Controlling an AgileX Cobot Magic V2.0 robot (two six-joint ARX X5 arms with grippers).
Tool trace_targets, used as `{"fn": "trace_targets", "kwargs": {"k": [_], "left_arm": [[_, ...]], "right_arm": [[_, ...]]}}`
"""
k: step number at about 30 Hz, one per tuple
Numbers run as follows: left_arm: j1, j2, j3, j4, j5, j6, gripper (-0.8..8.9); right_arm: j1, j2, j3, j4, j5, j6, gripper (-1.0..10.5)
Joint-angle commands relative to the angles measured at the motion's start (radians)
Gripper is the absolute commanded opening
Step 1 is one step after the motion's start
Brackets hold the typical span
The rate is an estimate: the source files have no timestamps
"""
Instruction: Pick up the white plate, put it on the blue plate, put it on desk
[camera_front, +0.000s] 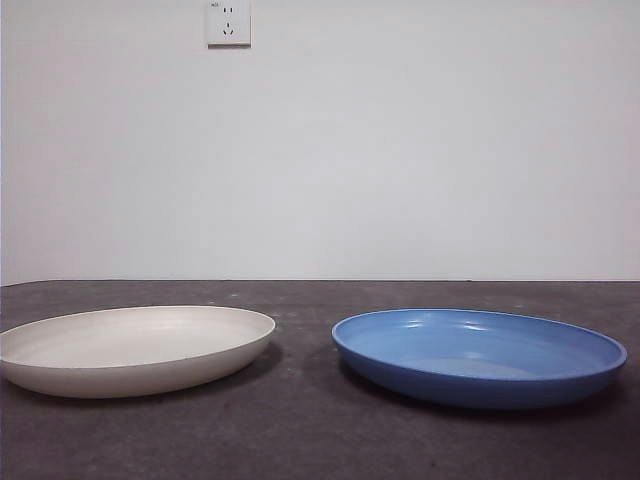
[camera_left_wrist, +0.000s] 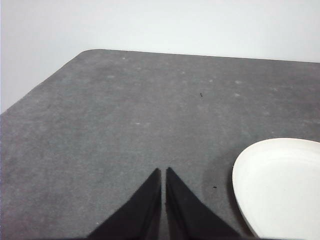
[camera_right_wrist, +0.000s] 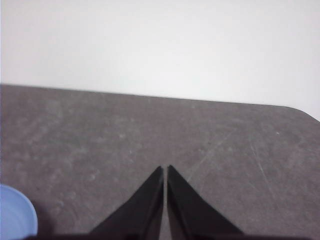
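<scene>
The white plate (camera_front: 135, 348) lies flat on the dark grey desk (camera_front: 300, 440) at the left of the front view. The blue plate (camera_front: 480, 355) lies beside it at the right, a gap of desk between them. Neither arm shows in the front view. In the left wrist view my left gripper (camera_left_wrist: 163, 171) is shut and holds nothing; it hangs over bare desk with the white plate's rim (camera_left_wrist: 280, 185) off to one side. My right gripper (camera_right_wrist: 165, 169) is shut too, over bare desk, with an edge of the blue plate (camera_right_wrist: 15, 217) in the corner.
A white wall stands behind the desk, with a power socket (camera_front: 228, 22) high up. The desk's rounded far corners (camera_left_wrist: 92, 51) show in both wrist views.
</scene>
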Motion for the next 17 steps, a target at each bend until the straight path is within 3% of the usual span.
{"fn": "trace_targets", "kwargs": {"k": [1,7,17], "left_arm": [[0.001,-0.002,-0.021,-0.003,-0.004,-0.020,0.17],[0.000,0.003,-0.017,0.020,0.048,-0.106,0.17],[-0.008,0.093,0.090,0.098,0.047,-0.240,0.17]], "right_arm": [[-0.001,-0.003,-0.005,0.002,-0.012,0.094,0.1],[-0.001,-0.002,-0.002,-0.050,-0.024,0.217,0.1],[0.000,0.090,0.079,-0.050,-0.048,0.397,0.1]]}}
